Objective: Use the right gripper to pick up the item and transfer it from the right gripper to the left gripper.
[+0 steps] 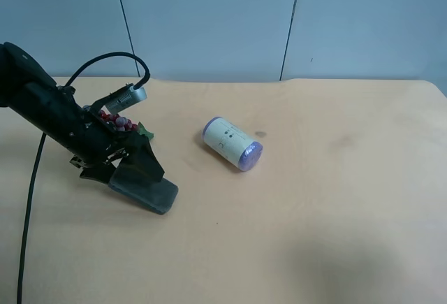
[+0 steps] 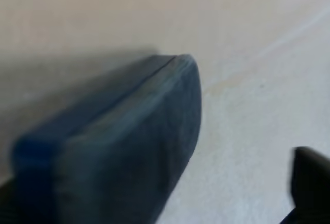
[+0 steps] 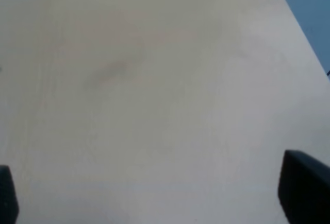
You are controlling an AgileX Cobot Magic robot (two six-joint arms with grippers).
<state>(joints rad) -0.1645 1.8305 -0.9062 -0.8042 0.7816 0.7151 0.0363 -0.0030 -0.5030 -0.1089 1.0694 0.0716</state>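
Note:
The item (image 1: 150,191), a flat dark grey-green pad, lies tilted at the exterior high view's left, with its lower end on the table. The left gripper (image 1: 120,166) is right over its upper end. In the left wrist view the item (image 2: 129,141) fills the space beside one jaw, and the other fingertip (image 2: 312,183) stands well apart from it, so the left gripper (image 2: 160,198) looks open. The right gripper (image 3: 154,195) is open and empty over bare table, with its fingertips (image 3: 304,185) wide apart. It is out of the exterior high view.
A white-and-purple cylinder (image 1: 232,143) lies on its side mid-table. A red-purple grape bunch (image 1: 117,119) sits behind the arm at the exterior high view's left. A black cable (image 1: 31,178) trails along that side. The tan table (image 1: 335,220) ends at a blue wall behind.

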